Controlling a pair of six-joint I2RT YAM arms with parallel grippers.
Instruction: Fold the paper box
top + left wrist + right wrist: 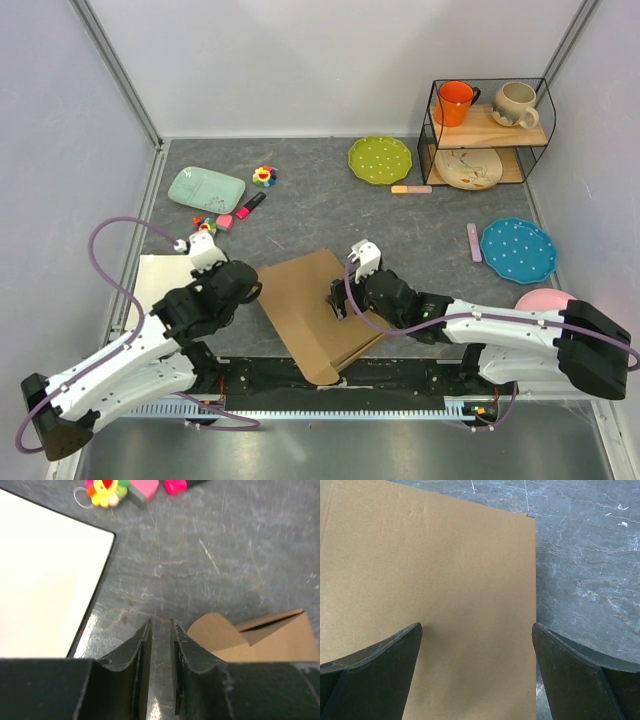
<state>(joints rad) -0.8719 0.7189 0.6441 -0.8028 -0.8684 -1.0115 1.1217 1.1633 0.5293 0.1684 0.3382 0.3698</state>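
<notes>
Step in hand: folding is part done, by my judgement; the paper box [310, 305] has flaps raised.
Box position: beneath the right gripper [477, 627], just right of the left gripper [161, 622].
Right fingers: spread wide, holding nothing; the panel edge lies just inside the right finger.
Left fingers: a slit apart, holding nothing, over bare table [210, 545].
Next move: likely the left gripper taking the rounded tab beside it.
Arm pose: both arms angled inward, wrists pitched down.

The paper box [315, 310] lies at the near middle of the table [310, 210]. The left gripper [161, 625] is between it and the white board [158, 282] on the left, and the right gripper [477, 630] is over its right part. A rack [490, 130] stands at the far right, with a plate [517, 250] in front of it.
</notes>
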